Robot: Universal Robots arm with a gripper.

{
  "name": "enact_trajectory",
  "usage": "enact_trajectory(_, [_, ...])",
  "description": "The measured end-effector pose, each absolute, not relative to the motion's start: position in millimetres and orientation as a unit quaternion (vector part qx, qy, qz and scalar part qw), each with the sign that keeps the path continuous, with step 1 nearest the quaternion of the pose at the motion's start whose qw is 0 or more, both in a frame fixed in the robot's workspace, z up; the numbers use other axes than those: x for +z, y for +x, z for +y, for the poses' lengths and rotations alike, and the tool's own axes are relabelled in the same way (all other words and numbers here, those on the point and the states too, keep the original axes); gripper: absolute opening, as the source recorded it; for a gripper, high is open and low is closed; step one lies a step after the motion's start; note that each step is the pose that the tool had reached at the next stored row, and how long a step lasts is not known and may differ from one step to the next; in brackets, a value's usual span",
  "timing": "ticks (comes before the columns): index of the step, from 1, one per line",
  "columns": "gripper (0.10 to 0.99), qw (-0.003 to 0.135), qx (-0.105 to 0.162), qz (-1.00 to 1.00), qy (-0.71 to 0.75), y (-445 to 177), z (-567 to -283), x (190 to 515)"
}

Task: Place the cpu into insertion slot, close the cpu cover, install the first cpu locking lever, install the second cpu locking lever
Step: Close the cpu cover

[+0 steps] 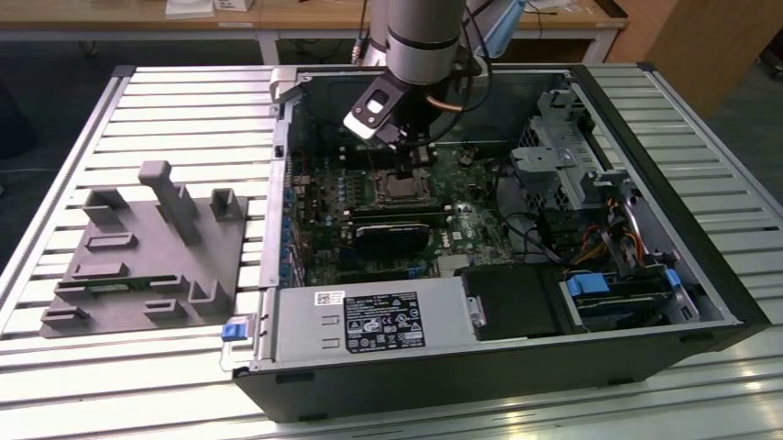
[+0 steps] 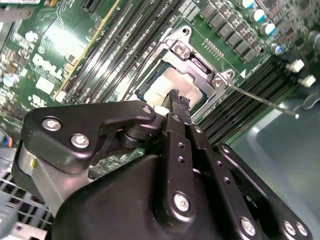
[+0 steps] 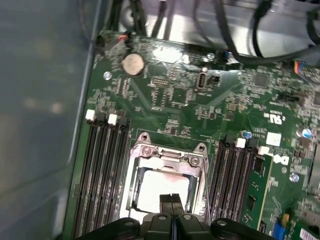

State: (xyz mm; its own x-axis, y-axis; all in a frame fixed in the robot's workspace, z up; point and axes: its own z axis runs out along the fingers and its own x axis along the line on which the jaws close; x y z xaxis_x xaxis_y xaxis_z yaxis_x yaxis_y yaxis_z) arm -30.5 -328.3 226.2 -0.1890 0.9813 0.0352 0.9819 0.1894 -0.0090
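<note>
Inside the open black computer case (image 1: 514, 367), the grey arm (image 1: 423, 37) points steeply down; its black gripper (image 2: 177, 100), pressed together, hangs close over the square silver-tan cpu (image 2: 172, 80).

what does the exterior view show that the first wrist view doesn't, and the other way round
The exterior view adds the whole open computer case, the grey fixture block on the slatted table at the exterior view's left, and the arm reaching down into the case.
The first wrist view adds the round coin battery and the white latches at the ends of the memory slots.
Both show the cpu lying under the cpu cover, with the gripper just over it, fingers together.
</note>
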Motion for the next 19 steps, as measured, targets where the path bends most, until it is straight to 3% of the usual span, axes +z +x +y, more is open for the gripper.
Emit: enact_trajectory(19, [0.106, 0.018, -0.005, -0.868, -0.496, -30.5, -328.3, 226.1])
